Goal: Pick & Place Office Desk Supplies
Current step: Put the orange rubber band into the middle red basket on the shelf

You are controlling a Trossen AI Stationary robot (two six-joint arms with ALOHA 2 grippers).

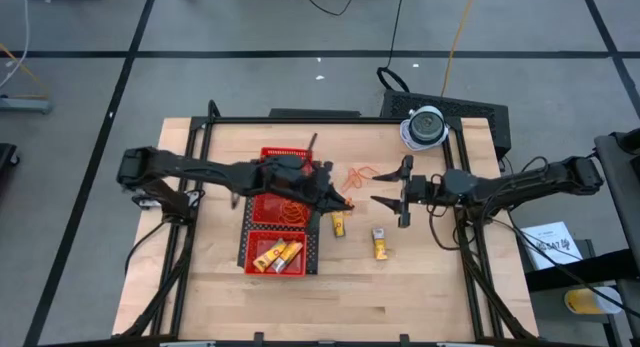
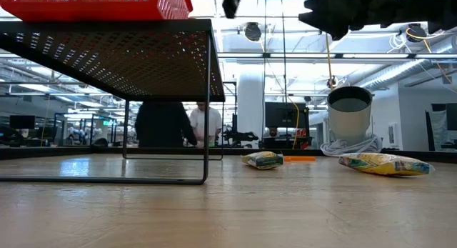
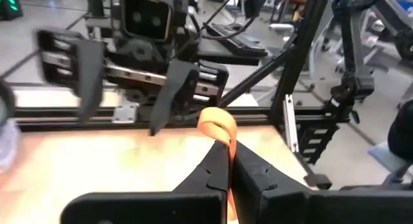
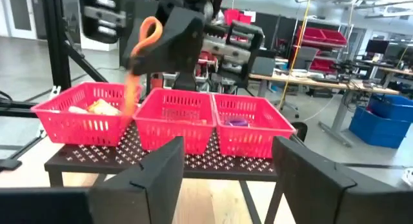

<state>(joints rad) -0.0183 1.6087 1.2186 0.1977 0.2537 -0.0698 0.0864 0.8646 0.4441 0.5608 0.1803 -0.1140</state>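
We saw the left gripper (image 3: pixel 227 148) pinched tight on one thin orange rubber band (image 3: pixel 217 124), the loop standing up out of the closed fingertips. It hung just off the red mesh tray (image 1: pixel 246 237), on the side facing the middle of the desk (image 1: pixel 420 287). The right gripper (image 1: pixel 402 192) faced it from near by, jaws spread wide and holding nothing.

We judged the step to be carrying that band into the tray. To do it well, we would raise the gripper until the dangling loop cleared the tray wall. We would then stop over the middle compartment, where other orange bands (image 1: pixel 290 213) already lay, and only there let go. The right arm could wait where it was.

The high view laid out the rest. More orange loops (image 1: pixel 358 174) lay loose on the desk beyond the grippers. Two yellow pieces (image 1: pixel 339 223) lay nearer the front edge, and a white-grey dome (image 1: pixel 425 125) sat near the far right corner. The right wrist view alone showed how far the band hung below the left gripper's fingers, beside the tray's baskets. The low view added that the tray stood raised on a black perforated stand (image 2: pixel 143 58).
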